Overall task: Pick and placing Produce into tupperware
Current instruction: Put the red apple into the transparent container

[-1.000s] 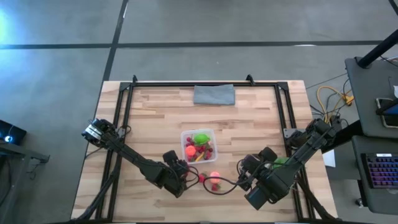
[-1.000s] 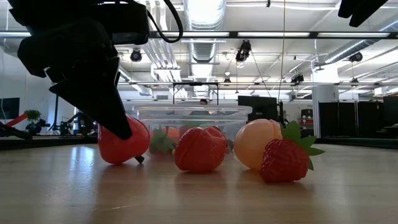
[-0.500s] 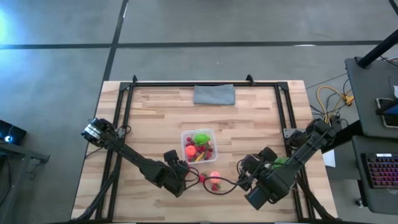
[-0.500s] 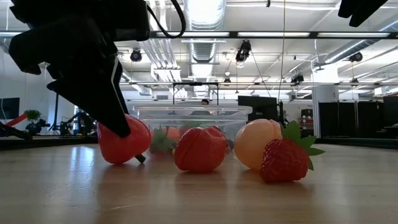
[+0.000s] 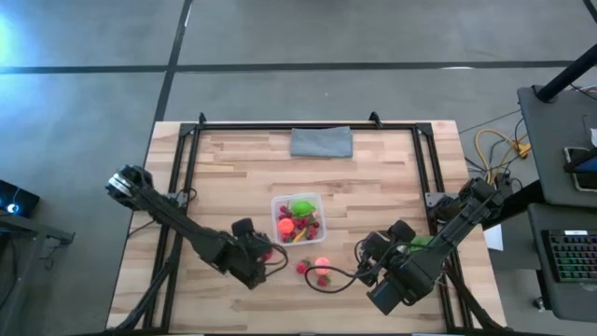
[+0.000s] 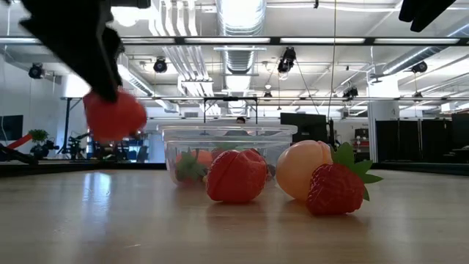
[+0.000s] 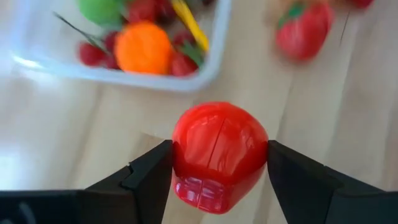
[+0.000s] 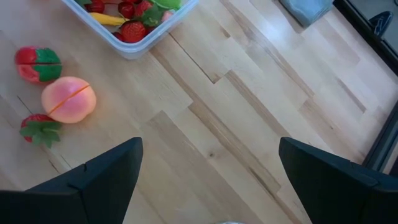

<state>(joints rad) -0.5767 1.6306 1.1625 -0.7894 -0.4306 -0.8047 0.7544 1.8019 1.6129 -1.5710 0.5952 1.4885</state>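
Red fruit (image 7: 219,155) clamped in left end effector (image 7: 217,165)

I see the tupperware (image 5: 298,218) near the middle of the tabletop (image 5: 373,196), holding several pieces of produce (image 5: 300,214). A folded cloth (image 5: 321,142) lies behind it at the far edge. Three loose fruits (image 5: 315,268) sit just in front of the tupperware, toward its right corner. My left tool (image 7: 217,163) is to the left of them, above the tabletop, clamping a fruit (image 7: 219,154) between its fingers. My right tool (image 5: 366,264) waits to the right of the loose fruits.
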